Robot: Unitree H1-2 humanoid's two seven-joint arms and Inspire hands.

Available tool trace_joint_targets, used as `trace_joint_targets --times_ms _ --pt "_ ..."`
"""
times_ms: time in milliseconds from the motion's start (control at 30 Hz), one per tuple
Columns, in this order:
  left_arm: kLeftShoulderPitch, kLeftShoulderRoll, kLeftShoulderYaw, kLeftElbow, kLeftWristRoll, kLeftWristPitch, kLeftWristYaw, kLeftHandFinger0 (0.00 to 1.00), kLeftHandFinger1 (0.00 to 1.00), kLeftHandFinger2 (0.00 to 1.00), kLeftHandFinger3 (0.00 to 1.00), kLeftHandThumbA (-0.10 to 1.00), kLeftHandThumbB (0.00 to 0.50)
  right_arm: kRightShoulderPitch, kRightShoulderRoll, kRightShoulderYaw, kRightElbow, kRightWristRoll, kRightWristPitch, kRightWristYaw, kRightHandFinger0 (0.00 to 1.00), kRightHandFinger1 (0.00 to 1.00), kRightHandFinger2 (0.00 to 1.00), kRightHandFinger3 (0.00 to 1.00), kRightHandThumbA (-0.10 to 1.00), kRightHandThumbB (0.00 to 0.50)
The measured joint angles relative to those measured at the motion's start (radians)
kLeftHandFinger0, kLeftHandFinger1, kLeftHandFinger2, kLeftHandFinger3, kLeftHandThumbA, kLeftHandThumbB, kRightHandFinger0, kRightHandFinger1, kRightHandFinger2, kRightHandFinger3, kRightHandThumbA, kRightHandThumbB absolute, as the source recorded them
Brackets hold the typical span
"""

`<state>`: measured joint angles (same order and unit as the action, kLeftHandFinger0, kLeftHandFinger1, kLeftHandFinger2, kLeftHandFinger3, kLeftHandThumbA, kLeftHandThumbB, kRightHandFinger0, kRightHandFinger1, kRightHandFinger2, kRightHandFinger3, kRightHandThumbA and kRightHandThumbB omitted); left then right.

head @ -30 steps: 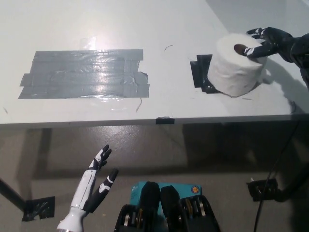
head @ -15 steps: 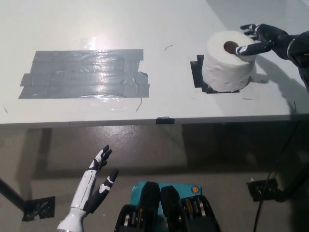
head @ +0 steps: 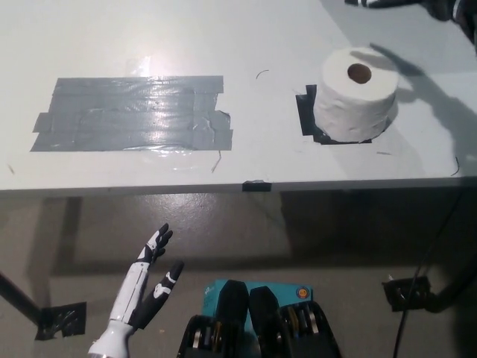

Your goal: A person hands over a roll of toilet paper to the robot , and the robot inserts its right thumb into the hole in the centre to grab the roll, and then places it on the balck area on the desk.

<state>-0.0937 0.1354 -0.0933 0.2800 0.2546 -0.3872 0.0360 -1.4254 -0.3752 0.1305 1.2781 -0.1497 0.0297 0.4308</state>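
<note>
Inspecting placement: the toilet paper roll (head: 355, 104) stands upright on the black area (head: 307, 112) at the frame's upper right, hole up, covering most of the patch. My right hand (head: 387, 3) shows only as a sliver at the top edge, clear of the roll; I cannot tell its finger state. My left hand (head: 147, 287) rests at lower left below the tabletop (head: 246, 45), fingers spread, holding nothing. Judgement: placement looks complete; any retreat should rise clear to avoid tipping the roll.
</note>
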Motion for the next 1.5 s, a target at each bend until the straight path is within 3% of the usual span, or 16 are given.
trace_joint_targets --times_ms 133,233,267,333,467,533,633,867,900,1067,1267,1500 --pt "-0.014 0.000 0.002 0.000 0.000 0.003 0.000 1.00 1.00 1.00 1.00 0.86 0.181 -0.029 -0.024 -0.041 -0.041 0.017 0.000 0.005 1.00 1.00 1.00 1.00 0.90 0.488" --pt "-0.050 0.001 0.006 0.000 -0.001 0.004 0.000 1.00 1.00 1.00 1.00 0.88 0.173 -0.027 -0.045 -0.092 -0.181 0.039 0.002 0.003 1.00 1.00 1.00 1.00 0.90 0.447" --pt "-0.054 0.001 0.006 0.001 -0.001 0.004 0.000 1.00 1.00 1.00 1.00 0.89 0.172 -0.019 -0.045 -0.100 -0.214 0.043 0.004 0.003 1.00 1.00 1.00 1.00 0.90 0.476" --pt "-0.061 -0.001 0.004 0.003 -0.001 0.004 0.000 1.00 1.00 1.00 1.00 0.90 0.177 0.009 -0.044 -0.113 -0.278 0.049 0.008 0.002 1.00 1.00 1.00 1.00 0.90 0.485" --pt "-0.068 -0.001 0.002 0.006 -0.001 0.007 -0.001 1.00 1.00 1.00 1.00 0.94 0.172 0.143 -0.034 -0.143 -0.444 0.058 0.029 0.000 1.00 1.00 1.00 1.00 0.89 0.413" --pt "-0.068 -0.001 0.001 0.008 -0.001 0.007 -0.001 1.00 1.00 1.00 1.00 0.94 0.171 0.209 -0.023 -0.152 -0.507 0.061 0.035 -0.001 1.00 1.00 1.00 1.00 0.89 0.424" --pt "-0.071 -0.001 0.001 0.011 -0.001 0.008 -0.001 1.00 1.00 1.00 1.00 0.92 0.180 0.327 0.003 -0.162 -0.599 0.066 0.044 -0.003 1.00 1.00 1.00 1.00 0.83 0.355" --pt "-0.087 -0.002 0.000 0.027 -0.001 0.010 0.000 1.00 1.00 1.00 1.00 0.92 0.154 0.590 0.074 -0.167 -0.794 0.081 0.059 -0.006 1.00 1.00 1.00 1.00 0.86 0.356" --pt "-0.094 -0.001 0.000 0.036 -0.001 0.011 0.000 1.00 1.00 1.00 1.00 0.92 0.154 0.650 0.091 -0.167 -0.840 0.087 0.064 -0.008 1.00 1.00 1.00 1.00 0.89 0.338" --pt "-0.121 -0.002 0.000 0.050 -0.001 0.013 0.000 1.00 1.00 1.00 1.00 0.92 0.166 0.810 0.138 -0.171 -1.005 0.099 0.071 -0.018 1.00 1.00 1.00 1.00 1.00 0.369" --pt "-0.151 -0.002 0.000 0.069 -0.001 0.014 -0.001 1.00 1.00 1.00 1.00 0.93 0.170 0.926 0.161 -0.172 -1.174 0.106 0.080 -0.025 1.00 1.00 1.00 1.00 0.97 0.378" --pt "-0.179 -0.002 0.001 0.095 -0.001 0.015 0.000 1.00 1.00 1.00 1.00 0.93 0.170 1.025 0.170 -0.183 -1.381 0.127 0.094 -0.034 1.00 1.00 1.00 1.00 0.90 0.328"
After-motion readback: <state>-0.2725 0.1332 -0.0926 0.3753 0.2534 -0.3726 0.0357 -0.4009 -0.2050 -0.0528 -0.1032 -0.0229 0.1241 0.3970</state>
